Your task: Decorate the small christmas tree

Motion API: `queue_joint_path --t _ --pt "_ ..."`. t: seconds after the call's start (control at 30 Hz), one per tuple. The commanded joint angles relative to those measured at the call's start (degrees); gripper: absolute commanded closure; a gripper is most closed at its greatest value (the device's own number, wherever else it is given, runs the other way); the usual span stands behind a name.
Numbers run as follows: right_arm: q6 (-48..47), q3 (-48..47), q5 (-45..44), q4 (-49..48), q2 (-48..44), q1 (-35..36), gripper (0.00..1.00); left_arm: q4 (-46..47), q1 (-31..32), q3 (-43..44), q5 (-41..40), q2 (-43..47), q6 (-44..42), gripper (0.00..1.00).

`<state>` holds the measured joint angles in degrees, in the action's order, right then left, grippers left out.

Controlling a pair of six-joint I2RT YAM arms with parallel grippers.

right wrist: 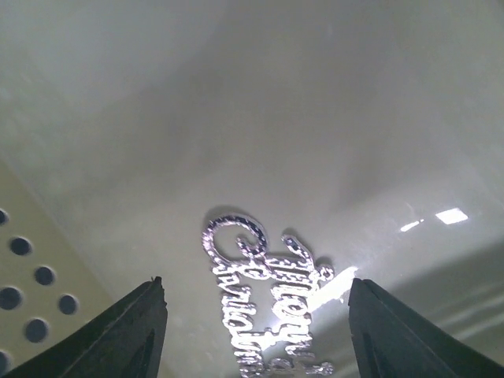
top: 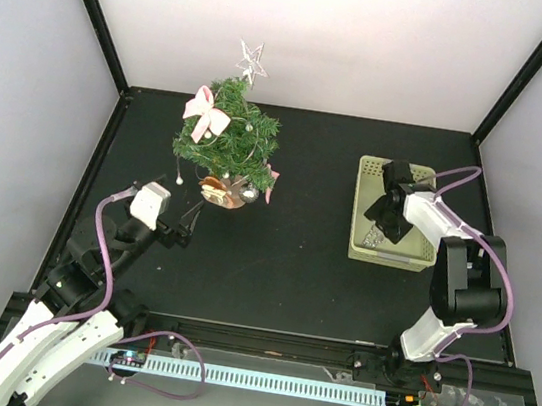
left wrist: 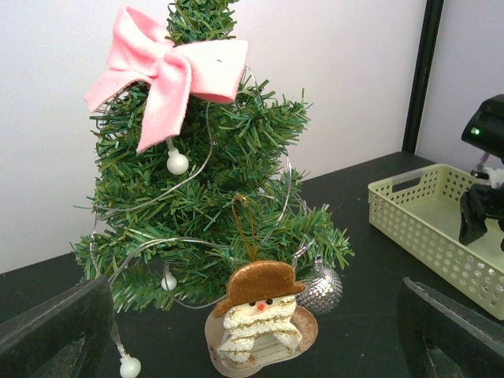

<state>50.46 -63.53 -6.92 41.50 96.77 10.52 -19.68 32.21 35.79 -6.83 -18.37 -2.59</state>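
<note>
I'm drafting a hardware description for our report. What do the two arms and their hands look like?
Both the left arm and right arm have white shells with black joints, and a purple cable loops along each. The left hand has a white body; the right hand looks black. The fingers are dark, tapering wedges.

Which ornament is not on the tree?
The silver script ornament, lying in the green basket; the pink bow, star and snowman are on the tree.

Robot lab cell, white panel walls (top: 326,29) (black-framed), black table (top: 294,257)
</note>
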Motion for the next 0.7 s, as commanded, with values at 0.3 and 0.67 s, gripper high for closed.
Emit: queue_joint_path --t 0.3,0.67 --pt "0.8 5.3 5.6 -5.9 4.5 -0.2 0.32 0.8 -0.3 0.2 0.3 0.0 -0.7 0.01" --pt "-0.3 3.9 2.6 -3.8 5.8 -0.1 0.53 1.0 -0.3 0.2 0.2 -0.2 -0.8 0.01"
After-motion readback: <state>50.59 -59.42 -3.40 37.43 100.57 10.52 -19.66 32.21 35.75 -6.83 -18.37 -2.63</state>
